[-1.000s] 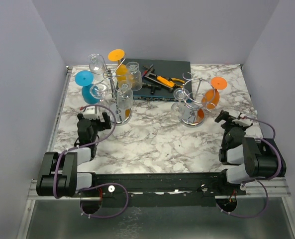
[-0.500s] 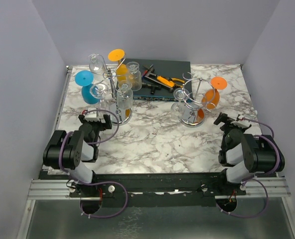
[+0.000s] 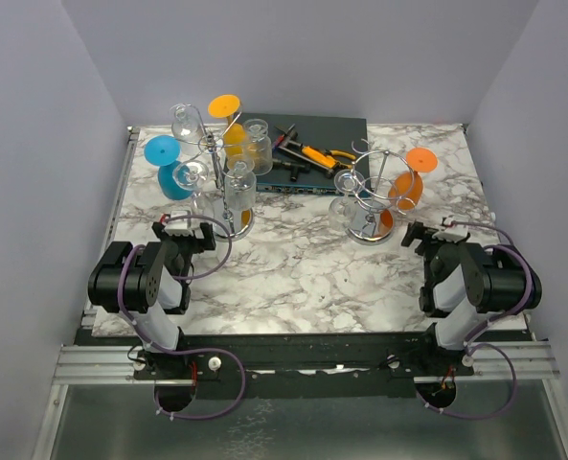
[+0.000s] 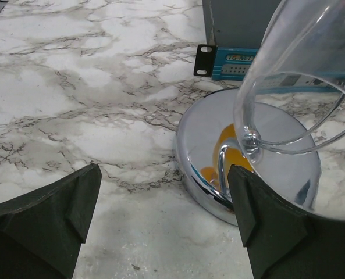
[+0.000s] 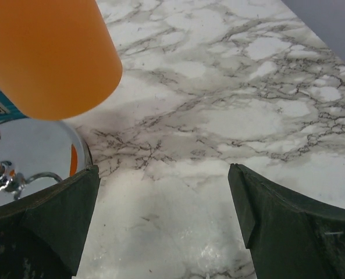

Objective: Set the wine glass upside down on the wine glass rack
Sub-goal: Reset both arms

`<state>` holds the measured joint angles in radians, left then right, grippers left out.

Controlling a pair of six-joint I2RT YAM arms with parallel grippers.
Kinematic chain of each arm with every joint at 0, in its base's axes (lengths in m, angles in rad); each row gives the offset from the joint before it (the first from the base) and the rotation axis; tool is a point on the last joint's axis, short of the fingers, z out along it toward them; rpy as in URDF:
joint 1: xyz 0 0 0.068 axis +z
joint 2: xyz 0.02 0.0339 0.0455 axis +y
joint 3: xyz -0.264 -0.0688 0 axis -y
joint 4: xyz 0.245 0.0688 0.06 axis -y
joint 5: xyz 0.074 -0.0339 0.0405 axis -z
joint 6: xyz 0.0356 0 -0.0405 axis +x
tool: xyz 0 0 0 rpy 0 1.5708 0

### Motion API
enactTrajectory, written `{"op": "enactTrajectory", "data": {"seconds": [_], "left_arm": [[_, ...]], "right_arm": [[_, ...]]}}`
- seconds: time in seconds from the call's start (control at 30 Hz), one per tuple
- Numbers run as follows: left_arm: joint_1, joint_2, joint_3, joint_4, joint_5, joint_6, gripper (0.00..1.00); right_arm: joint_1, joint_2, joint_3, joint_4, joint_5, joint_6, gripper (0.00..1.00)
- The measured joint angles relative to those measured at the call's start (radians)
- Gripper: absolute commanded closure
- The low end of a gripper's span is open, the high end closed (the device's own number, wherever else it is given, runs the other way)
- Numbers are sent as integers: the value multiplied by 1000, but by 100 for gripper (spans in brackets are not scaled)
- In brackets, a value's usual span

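We are looking at a white table (image 3: 293, 273) veined in grey like marble, with a flat, dark grey metal box (image 3: 327, 129) at its back and black and orange-handled tools (image 3: 307, 153) lying on the box. Off the box's front left corner the left rack (image 3: 228, 196), a chrome wire tree on a round mirror-bright base, is carrying clear glasses (image 3: 240, 182) and a blue glass (image 3: 169, 172), bowls down and flat round feet up. Off the box's front right corner the right rack (image 3: 368, 206) is holding an orange glass (image 3: 406, 190) the same way. Every glass we are seeing is hanging on a rack, and we cannot tell which is the task's own. The left claw (image 3: 183, 230) and right claw (image 3: 427, 233) are sitting in front of the box, one before each rack, jaws spread wide and gripping nothing. In the wrist views a smooth clear bowl (image 4: 312, 75) and a matte orange bowl (image 5: 44, 52) are running off the frame, and the wire arms are hard to trace from above. Since a second ago the left arm's elbow has been rising toward the box while its claw is staying put. The right claw has been sliding a little toward the box's right front corner.
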<state>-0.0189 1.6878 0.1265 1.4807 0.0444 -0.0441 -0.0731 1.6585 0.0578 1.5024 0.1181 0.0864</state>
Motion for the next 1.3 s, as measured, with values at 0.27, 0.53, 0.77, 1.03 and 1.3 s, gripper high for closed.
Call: {"op": "enactTrajectory", "data": {"seconds": [0.27, 0.53, 0.77, 1.03, 1.3], "left_arm": [[0, -14, 81, -68, -1, -1, 1], [0, -14, 114, -149, -21, -8, 1], [0, -14, 170, -235, -80, -27, 1], [0, -15, 177, -269, -101, -31, 1], [0, -15, 177, -279, -106, -32, 1]], "right_arm": [[-8, -11, 161, -76, 0, 3, 0], [-8, -11, 166, -124, 0, 3, 0], [-8, -11, 166, -139, 0, 3, 0], [-8, -11, 166, -144, 0, 3, 0], [-8, -11, 166, -143, 0, 3, 0]]}}
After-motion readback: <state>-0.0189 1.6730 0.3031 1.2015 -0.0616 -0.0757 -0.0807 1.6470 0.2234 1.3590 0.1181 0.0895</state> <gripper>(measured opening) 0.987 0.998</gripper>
